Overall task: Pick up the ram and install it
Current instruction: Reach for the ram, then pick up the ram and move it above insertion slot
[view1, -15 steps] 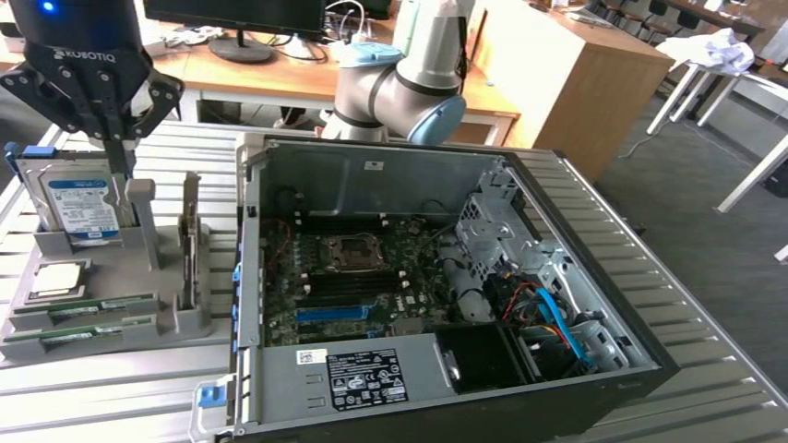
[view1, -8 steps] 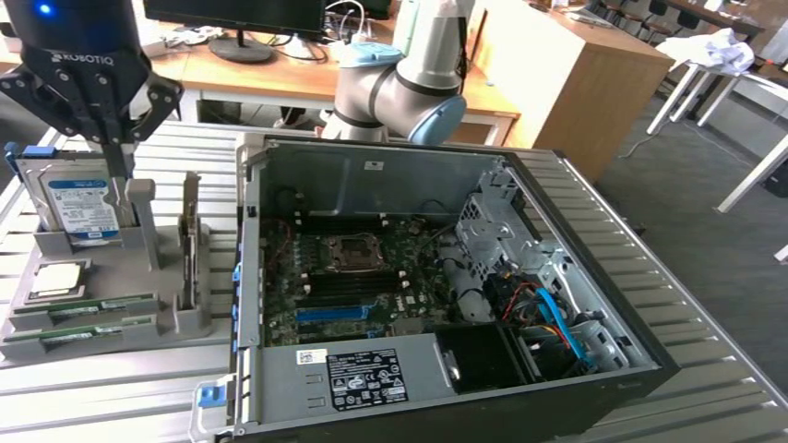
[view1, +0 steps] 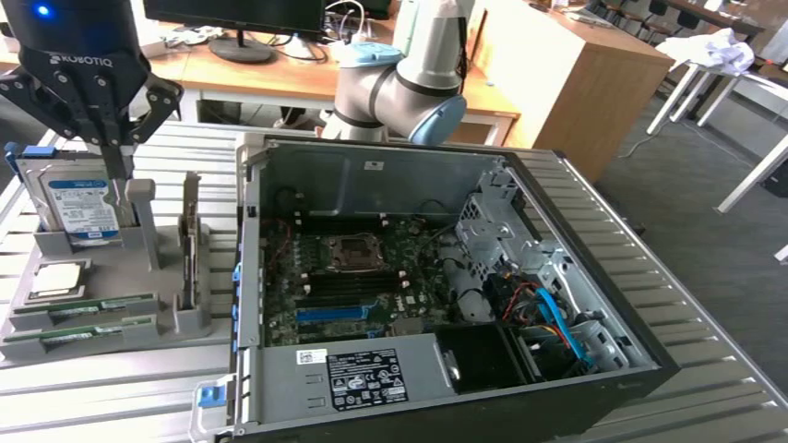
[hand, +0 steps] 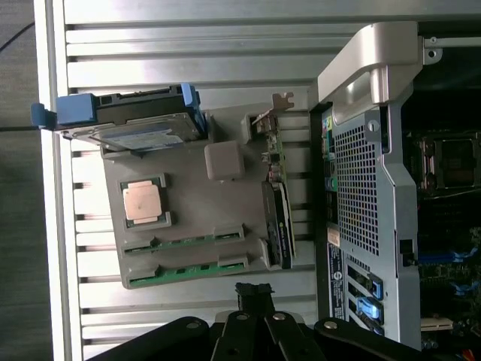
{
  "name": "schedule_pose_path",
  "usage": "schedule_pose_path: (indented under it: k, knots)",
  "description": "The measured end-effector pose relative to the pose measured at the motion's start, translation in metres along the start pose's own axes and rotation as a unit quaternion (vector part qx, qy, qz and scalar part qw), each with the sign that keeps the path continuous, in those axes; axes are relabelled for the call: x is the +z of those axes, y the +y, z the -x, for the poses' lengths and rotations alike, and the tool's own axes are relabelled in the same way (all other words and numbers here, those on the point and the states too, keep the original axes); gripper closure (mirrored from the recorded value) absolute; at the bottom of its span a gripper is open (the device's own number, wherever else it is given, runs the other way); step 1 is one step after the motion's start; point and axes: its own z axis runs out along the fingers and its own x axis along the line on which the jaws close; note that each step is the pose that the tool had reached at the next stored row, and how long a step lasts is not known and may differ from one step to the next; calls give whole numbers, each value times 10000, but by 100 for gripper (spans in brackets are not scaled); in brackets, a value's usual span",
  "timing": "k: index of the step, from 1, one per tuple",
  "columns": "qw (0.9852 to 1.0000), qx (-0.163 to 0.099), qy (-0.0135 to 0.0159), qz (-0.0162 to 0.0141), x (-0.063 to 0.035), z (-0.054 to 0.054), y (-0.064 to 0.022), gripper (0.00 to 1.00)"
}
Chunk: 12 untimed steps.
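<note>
Two green ram sticks [view1: 87, 307] [view1: 77, 336] lie side by side in slots at the front of a grey holder [view1: 173, 323]. In the wrist view the same ram sticks [hand: 188, 241] [hand: 192, 268] run along the holder's [hand: 192, 203] edge nearest my fingers. My gripper [view1: 120, 175] hangs above the holder's front part, in front of the hard drive [view1: 77, 198]. Its fingers are shut with nothing between them. In the wrist view the shut gripper [hand: 254, 292] appears just off the holder's edge, apart from the ram.
The holder also carries a square silver processor [view1: 55, 277] [hand: 144, 201] and an upright expansion card [view1: 188, 240] [hand: 278, 207]. The open computer case [view1: 591, 277] [hand: 368, 150] stands to the exterior view's right, its motherboard [view1: 357, 277] exposed. All rest on a slatted metal table [view1: 124, 397].
</note>
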Motion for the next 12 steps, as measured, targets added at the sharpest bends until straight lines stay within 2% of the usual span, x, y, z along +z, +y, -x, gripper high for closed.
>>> schedule_pose_path:
  k: [12]
  knots:
    - [10000,-22,0,1,0,0,0,90]
